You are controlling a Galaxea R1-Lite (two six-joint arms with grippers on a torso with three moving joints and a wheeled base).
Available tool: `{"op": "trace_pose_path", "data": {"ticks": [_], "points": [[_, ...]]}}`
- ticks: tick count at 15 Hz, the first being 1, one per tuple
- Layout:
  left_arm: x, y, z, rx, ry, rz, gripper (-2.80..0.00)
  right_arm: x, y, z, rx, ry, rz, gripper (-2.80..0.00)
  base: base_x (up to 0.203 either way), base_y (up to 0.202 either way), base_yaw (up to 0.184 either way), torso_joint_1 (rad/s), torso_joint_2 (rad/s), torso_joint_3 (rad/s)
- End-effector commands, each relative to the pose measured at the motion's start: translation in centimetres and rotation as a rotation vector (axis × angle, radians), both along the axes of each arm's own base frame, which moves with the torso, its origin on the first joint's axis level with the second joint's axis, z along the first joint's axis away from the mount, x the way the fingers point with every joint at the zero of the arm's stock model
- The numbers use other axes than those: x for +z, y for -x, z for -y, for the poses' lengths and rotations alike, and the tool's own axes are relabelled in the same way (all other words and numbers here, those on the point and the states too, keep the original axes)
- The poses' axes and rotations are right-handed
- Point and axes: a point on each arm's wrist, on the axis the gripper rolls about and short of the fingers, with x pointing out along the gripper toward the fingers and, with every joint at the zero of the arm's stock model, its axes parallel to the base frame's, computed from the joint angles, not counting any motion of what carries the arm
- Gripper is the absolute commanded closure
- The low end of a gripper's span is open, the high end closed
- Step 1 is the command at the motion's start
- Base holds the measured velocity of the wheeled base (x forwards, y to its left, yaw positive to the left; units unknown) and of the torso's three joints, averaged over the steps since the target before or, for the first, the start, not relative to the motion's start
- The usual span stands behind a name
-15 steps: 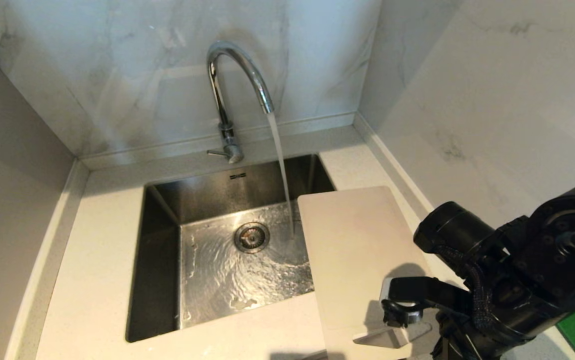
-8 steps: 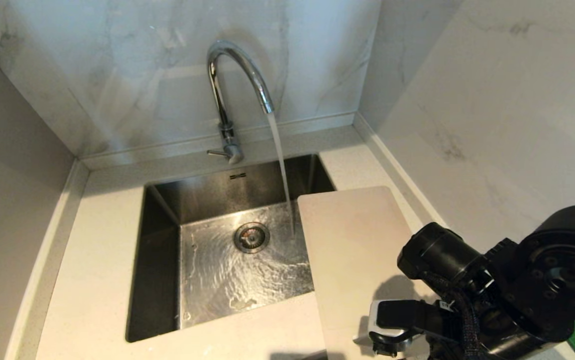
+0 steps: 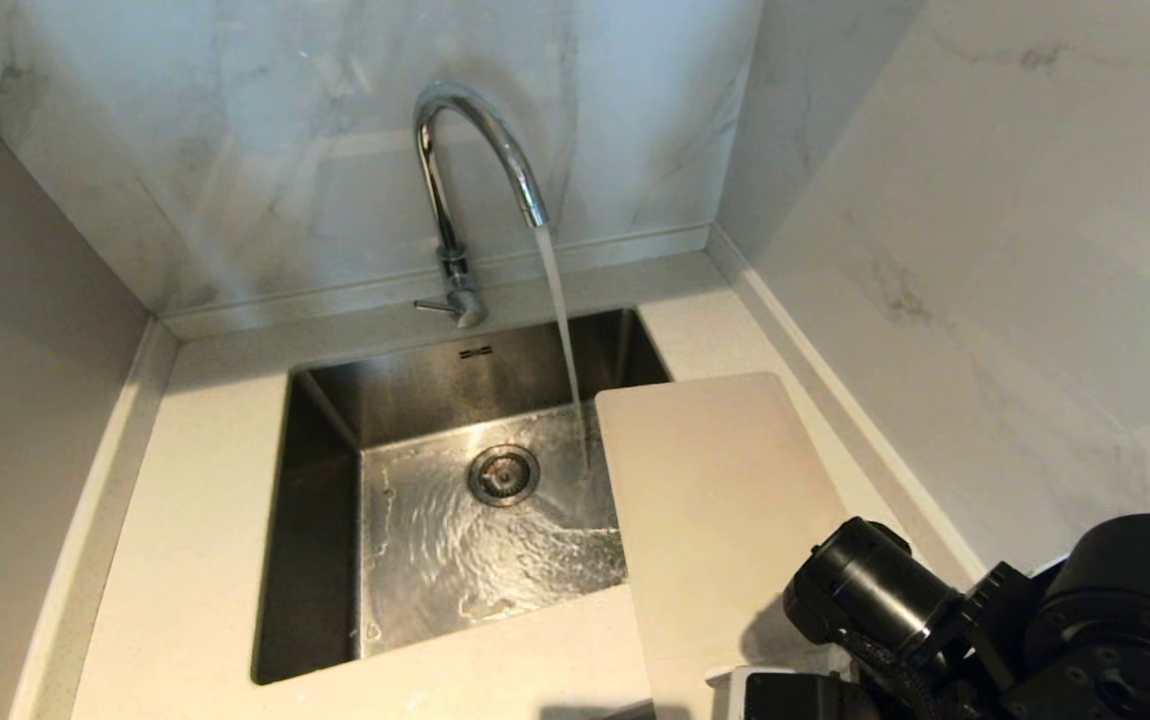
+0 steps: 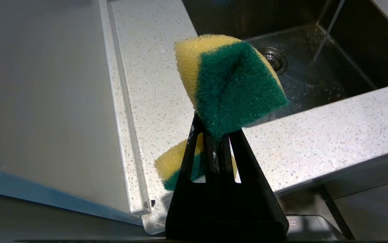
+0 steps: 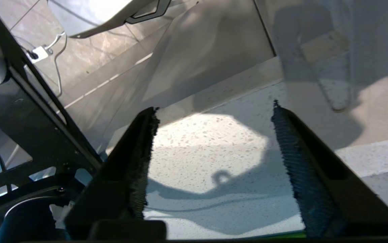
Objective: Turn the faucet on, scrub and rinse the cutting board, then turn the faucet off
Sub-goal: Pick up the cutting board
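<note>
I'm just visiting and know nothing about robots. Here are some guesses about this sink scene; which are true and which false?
1. Water is running from the faucet. True.
2. The cutting board lies in the bottom of the sink. False: it rests on the counter at the sink's right, one edge overhanging the basin.
3. The left gripper is shut on a sponge. True.
4. The right gripper holds the board. False: its jaws stand apart with nothing between them.
5. The sponge is all pink. False: it is yellow and green.
</note>
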Motion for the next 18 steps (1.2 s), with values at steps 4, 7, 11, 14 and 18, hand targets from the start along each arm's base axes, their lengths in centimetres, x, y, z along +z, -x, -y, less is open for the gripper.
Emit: {"op": "trace_pose_path", "data": {"ticks": [4,7,11,14,18], "points": [[0.0,0.0,0.0,0.001,0.0,0.002,0.0,-1.7,0.4,-0.5,0.109,-0.041,0.051,-2.8,0.0,0.0,0.0,0.0,0.0,0.0],[0.0,0.0,0.0,0.001,0.0,0.004,0.0,-2.9,0.7,-0.3,0.206,-0.028,0.082,-2.8,0.0,0.0,0.0,0.0,0.0,0.0],[0.0,0.0,0.0,0.0,0.0,0.003,0.0,-3.8,1.2,0.1,0.277,0.02,0.049,-2.8,0.0,0.0,0.0,0.0,0.0,0.0],[0.0,0.0,0.0,0.001,0.0,0.002,0.0,-3.5,0.7,-0.2,0.352,0.042,0.071,-2.8,0.0,0.0,0.0,0.0,0.0,0.0],[0.0,0.0,0.0,0.001,0.0,0.003,0.0,-3.5,-0.3,-0.1,0.368,0.093,0.087,-2.8,0.0,0.0,0.0,0.0,0.0,0.0]]}}
